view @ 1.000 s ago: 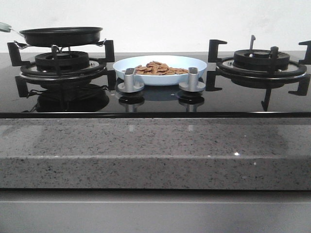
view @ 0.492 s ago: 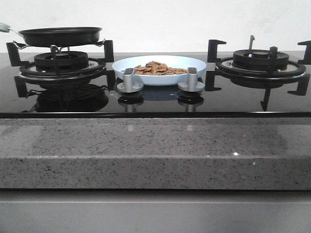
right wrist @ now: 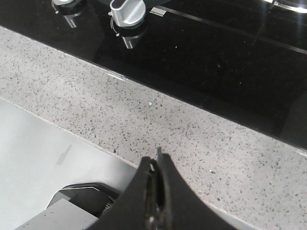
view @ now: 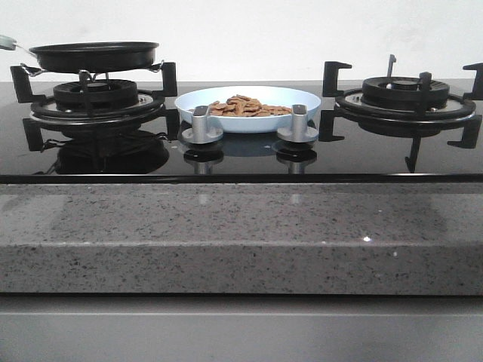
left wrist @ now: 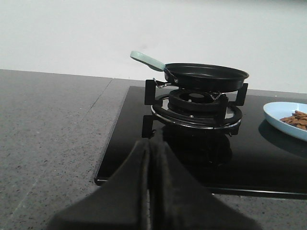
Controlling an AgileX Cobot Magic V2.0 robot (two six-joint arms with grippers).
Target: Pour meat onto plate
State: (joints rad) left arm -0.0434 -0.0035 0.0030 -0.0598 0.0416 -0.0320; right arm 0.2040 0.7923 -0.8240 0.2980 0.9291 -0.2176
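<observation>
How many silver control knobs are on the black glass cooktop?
2. The left silver control knob and the right silver control knob stand side by side in front of the pale blue round plate, between the two burners. None seems hidden.

One plate, one pan, two burners, two knobs.

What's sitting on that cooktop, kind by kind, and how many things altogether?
Burner grates: 2, left and right
Control knobs: 2, left and right
Frying pan: 1
Plate: 1
Heap of meat: 1, on the plate
Total: 7
</observation>
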